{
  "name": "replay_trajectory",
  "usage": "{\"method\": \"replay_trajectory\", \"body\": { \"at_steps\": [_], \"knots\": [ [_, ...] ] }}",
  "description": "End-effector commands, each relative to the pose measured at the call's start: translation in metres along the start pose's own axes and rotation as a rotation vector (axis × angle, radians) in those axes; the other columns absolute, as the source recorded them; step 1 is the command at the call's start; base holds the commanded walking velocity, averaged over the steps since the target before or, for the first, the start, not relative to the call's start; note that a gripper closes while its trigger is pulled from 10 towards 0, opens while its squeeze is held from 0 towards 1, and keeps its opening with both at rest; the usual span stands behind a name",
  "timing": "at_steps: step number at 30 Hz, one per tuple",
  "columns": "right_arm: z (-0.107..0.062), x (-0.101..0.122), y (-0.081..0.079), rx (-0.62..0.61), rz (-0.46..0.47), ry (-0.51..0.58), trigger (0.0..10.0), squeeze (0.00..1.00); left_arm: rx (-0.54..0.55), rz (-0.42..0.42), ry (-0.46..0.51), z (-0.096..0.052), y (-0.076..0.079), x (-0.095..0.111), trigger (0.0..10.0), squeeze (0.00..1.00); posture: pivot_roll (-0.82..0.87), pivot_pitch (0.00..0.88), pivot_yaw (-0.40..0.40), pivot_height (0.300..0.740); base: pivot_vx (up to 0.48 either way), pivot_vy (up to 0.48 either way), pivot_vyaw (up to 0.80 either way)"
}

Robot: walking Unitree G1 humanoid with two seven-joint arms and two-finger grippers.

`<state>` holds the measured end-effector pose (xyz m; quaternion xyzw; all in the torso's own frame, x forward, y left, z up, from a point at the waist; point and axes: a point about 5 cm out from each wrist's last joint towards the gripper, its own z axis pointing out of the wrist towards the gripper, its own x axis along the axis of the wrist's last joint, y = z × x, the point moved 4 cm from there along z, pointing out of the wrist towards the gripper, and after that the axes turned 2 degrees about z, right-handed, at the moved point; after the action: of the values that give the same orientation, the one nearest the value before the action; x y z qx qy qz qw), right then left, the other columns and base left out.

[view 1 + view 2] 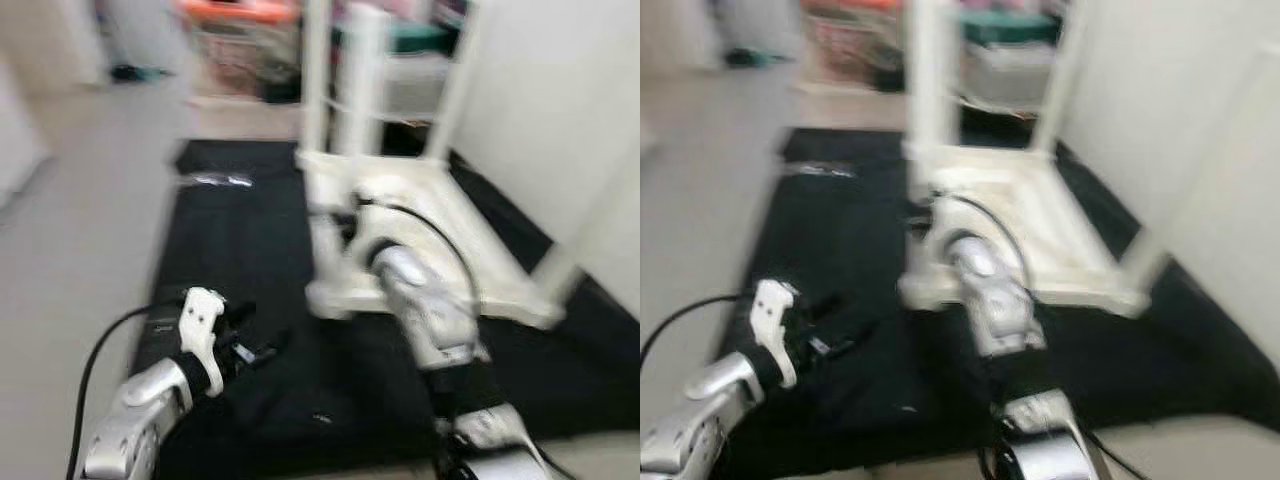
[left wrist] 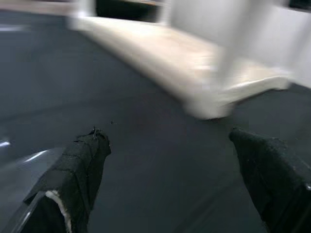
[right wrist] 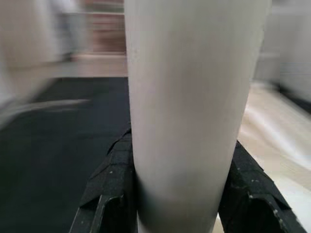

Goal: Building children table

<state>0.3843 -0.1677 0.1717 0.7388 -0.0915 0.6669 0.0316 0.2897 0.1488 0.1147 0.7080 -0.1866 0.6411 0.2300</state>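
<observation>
A white children's table [image 1: 430, 245] lies upside down on a black mat [image 1: 240, 240], its legs pointing up. My right gripper [image 3: 180, 145] is shut around one round white leg [image 3: 189, 97], a black finger on each side. In the eye views the right gripper [image 1: 930, 212] sits low on the near left leg [image 1: 930, 100]. My left gripper [image 1: 250, 335] hovers over the mat to the left of the table. Its fingers [image 2: 85, 160] stand wide open with nothing between them, and the table's near edge [image 2: 209, 104] lies ahead of them. The views are blurred.
A strip of shiny tape [image 1: 215, 180] lies on the far left part of the mat. Pale floor [image 1: 70, 240] runs along the left. A white panel [image 1: 560, 100] rises on the right. Blurred clutter, some of it orange [image 1: 240, 10], stands at the back.
</observation>
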Motion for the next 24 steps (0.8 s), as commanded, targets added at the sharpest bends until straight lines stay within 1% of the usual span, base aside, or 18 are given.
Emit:
{"method": "replay_trajectory", "body": {
  "at_steps": [1,4,5,6,7,8,9,10,11,12,14,16,17,18,20,21,22,24],
  "knots": [
    [-0.009,-0.049,0.026,-0.117,-0.069,-0.194,0.0,0.00,-0.032,-0.004,0.003,0.006,0.006,0.003,10.0,0.00,0.08,0.000,-0.117,0.740,0.000,0.000,0.00],
    [-0.020,-0.050,0.022,-0.084,-0.051,-0.199,0.0,0.00,-0.045,-0.006,-0.003,0.007,0.008,0.000,10.0,0.00,0.06,0.000,-0.107,0.740,0.000,0.000,0.00],
    [-0.023,-0.044,0.011,-0.010,-0.027,-0.172,10.0,0.00,-0.049,-0.008,-0.005,0.007,0.008,0.000,10.0,0.00,0.05,0.000,-0.103,0.740,0.000,0.000,0.00],
    [-0.025,-0.037,0.000,0.043,-0.001,-0.139,10.0,0.00,-0.052,-0.009,-0.005,0.008,0.009,0.000,10.0,0.00,0.05,0.000,-0.103,0.740,0.000,0.000,0.00],
    [-0.026,-0.027,-0.014,0.125,0.004,-0.097,10.0,0.70,-0.054,-0.010,-0.004,0.009,0.009,0.000,10.0,0.00,0.05,0.000,-0.103,0.740,0.000,0.000,0.00],
    [-0.025,-0.016,-0.025,0.198,0.030,-0.064,10.0,1.00,-0.056,-0.010,-0.001,0.011,0.009,0.001,10.0,0.00,0.05,0.000,-0.102,0.740,0.000,0.000,0.00],
    [-0.025,-0.016,-0.025,0.198,0.030,-0.064,10.0,1.00,-0.056,-0.010,-0.001,0.011,0.009,0.001,10.0,0.00,0.05,0.000,-0.102,0.740,0.000,0.000,0.00],
    [-0.025,-0.010,-0.032,0.215,0.047,-0.047,10.0,1.00,-0.058,-0.010,0.000,0.011,0.010,0.001,10.0,0.00,0.05,0.000,-0.102,0.740,0.000,0.000,0.00],
    [-0.025,0.001,-0.050,0.337,0.077,-0.034,10.0,1.00,-0.059,-0.010,0.001,0.012,0.010,0.002,10.0,0.00,0.06,0.000,-0.108,0.740,0.000,0.000,0.00],
    [-0.028,0.020,-0.069,0.519,0.110,0.012,10.0,0.00,-0.060,-0.009,0.003,0.012,0.009,0.002,10.0,0.00,0.06,0.000,-0.109,0.740,0.000,0.000,0.00],
    [-0.042,0.050,-0.089,0.805,0.150,0.083,10.0,0.00,-0.060,-0.009,0.005,0.011,0.009,0.003,10.0,0.00,0.06,0.000,-0.113,0.740,0.000,0.000,0.00],
    [-0.042,0.050,-0.089,0.805,0.150,0.083,10.0,0.00,-0.060,-0.009,0.005,0.011,0.009,0.003,10.0,0.00,0.06,0.000,-0.113,0.740,0.000,0.000,0.00],
    [-0.054,0.060,-0.092,0.987,0.148,0.118,10.0,0.00,-0.061,-0.009,0.006,0.011,0.009,0.003,10.0,0.00,0.07,0.000,-0.118,0.740,0.000,0.000,0.00],
    [-0.055,0.059,-0.092,1.082,0.116,0.110,10.0,0.00,-0.062,-0.009,0.007,0.011,0.010,0.003,10.0,0.00,0.08,0.000,-0.125,0.740,0.000,0.000,0.00],
    [-0.056,0.056,-0.091,1.135,0.092,0.100,10.0,0.00,-0.063,-0.008,0.008,0.011,0.010,0.003,10.0,0.00,0.08,0.000,-0.129,0.740,0.000,0.000,0.00],
    [-0.048,0.041,-0.091,1.150,0.053,0.059,10.0,0.00,-0.060,-0.009,0.014,0.012,0.011,0.004,10.0,0.00,0.09,0.000,-0.136,0.740,0.000,0.000,0.00],
    [-0.048,0.041,-0.091,1.150,0.053,0.059,10.0,0.00,-0.060,-0.009,0.014,0.012,0.011,0.004,10.0,0.00,0.09,0.000,-0.136,0.740,0.000,0.000,0.00],
    [-0.048,0.022,-0.102,1.198,0.054,0.001,10.0,0.00,-0.053,-0.009,0.021,0.011,0.010,0.005,10.0,0.00,0.11,0.000,-0.150,0.740,0.000,0.000,0.00]
  ]
}}
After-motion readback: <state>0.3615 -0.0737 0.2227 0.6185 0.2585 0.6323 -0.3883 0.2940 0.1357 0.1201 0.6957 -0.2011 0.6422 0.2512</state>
